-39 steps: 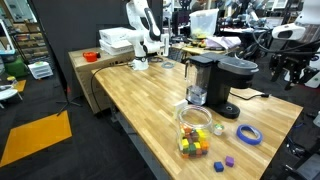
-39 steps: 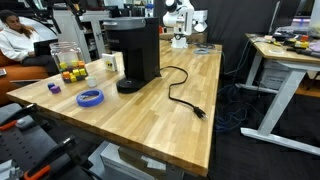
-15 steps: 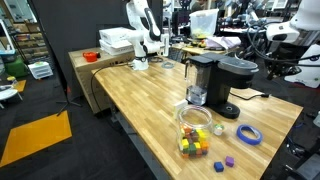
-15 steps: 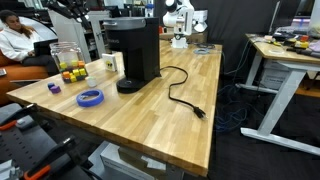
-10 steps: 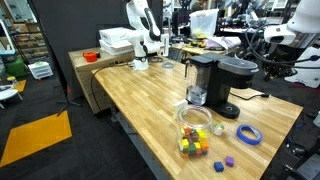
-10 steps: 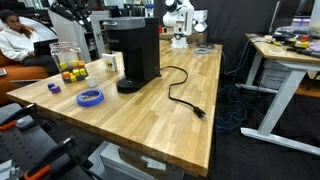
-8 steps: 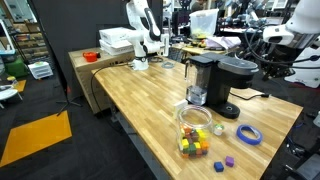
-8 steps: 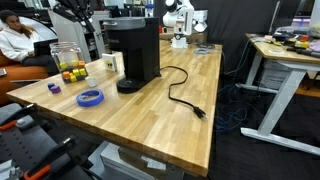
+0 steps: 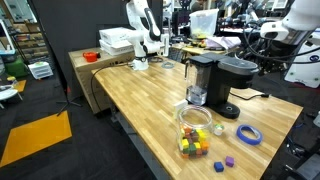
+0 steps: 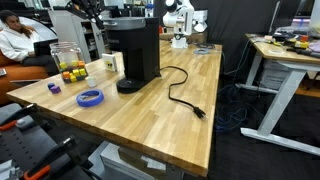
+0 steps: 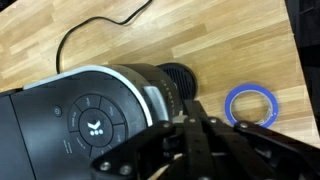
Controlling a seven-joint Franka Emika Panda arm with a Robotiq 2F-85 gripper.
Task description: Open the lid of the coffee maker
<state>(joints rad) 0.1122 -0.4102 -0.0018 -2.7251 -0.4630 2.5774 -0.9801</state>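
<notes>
The black coffee maker [image 9: 220,82] stands on the wooden table, a dark column in the exterior view from behind [image 10: 135,50]. Its rounded dark lid [image 11: 97,122] fills the left of the wrist view, lying flat on the head with a round button panel on top; it also shows side-on in an exterior view [image 9: 237,64]. My gripper [image 11: 192,118] is shut with nothing between the fingers. It hovers beside the head, apart from the lid. In both exterior views the gripper [image 9: 265,42] [image 10: 92,8] hangs high, beside the machine.
A blue tape ring [image 11: 251,105] [image 9: 249,134] lies on the table near the machine's base. A clear jar [image 9: 195,122] [image 10: 68,60] with coloured blocks stands close by. The black power cord [image 10: 185,95] snakes across the tabletop. A small white box [image 10: 113,64] sits next to the machine.
The arm has swung in toward the coffee maker, bringing the gripper nearer to its head. The jaws closed.
</notes>
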